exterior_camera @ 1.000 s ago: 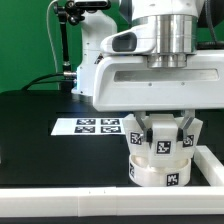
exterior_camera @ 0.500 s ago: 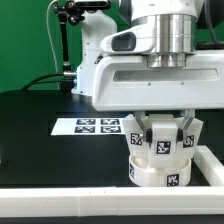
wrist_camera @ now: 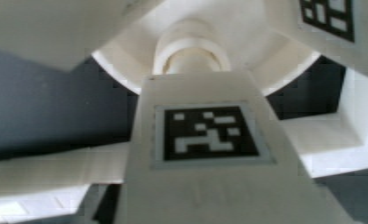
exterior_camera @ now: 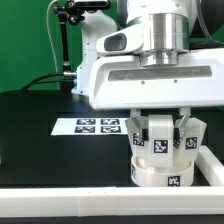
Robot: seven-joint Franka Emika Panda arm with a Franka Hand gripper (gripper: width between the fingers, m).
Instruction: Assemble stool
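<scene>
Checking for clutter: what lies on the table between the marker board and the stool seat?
Nothing: bare black table separates the marker board from the seat, per the exterior view.

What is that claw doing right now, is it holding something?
Claw: closed on a small blocky white plastic leg with a black-and-white tag, held upright over the round white ring-shaped seat.
</scene>
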